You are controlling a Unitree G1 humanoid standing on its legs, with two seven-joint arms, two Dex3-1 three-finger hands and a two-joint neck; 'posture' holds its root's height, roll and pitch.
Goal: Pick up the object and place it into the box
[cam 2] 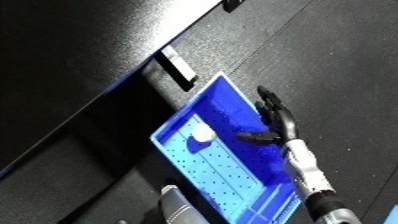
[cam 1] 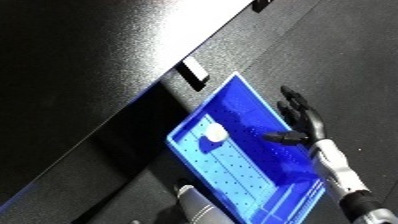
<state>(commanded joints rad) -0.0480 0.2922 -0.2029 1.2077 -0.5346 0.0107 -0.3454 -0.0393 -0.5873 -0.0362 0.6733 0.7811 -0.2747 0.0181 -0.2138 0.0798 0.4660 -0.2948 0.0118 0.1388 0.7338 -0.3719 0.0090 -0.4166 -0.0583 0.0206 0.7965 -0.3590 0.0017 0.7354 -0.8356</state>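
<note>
1. A dark floor (cam 1: 338,45) carries everything; it is matte and speckled, and a thin seam crosses it beyond the bin.
2. A blue bin (cam 1: 233,102) lies directly on the floor, seen tilted, its walls translucent and its base dotted with small holes.
3. Just beyond the bin's far corner lies a small white strip (cam 1: 194,69), perhaps a label or tape; the view is too poor to say which.
4. Left of the bin runs a broad black glossy surface (cam 1: 98,60), its edge slanting past the bin's far corner.
</note>
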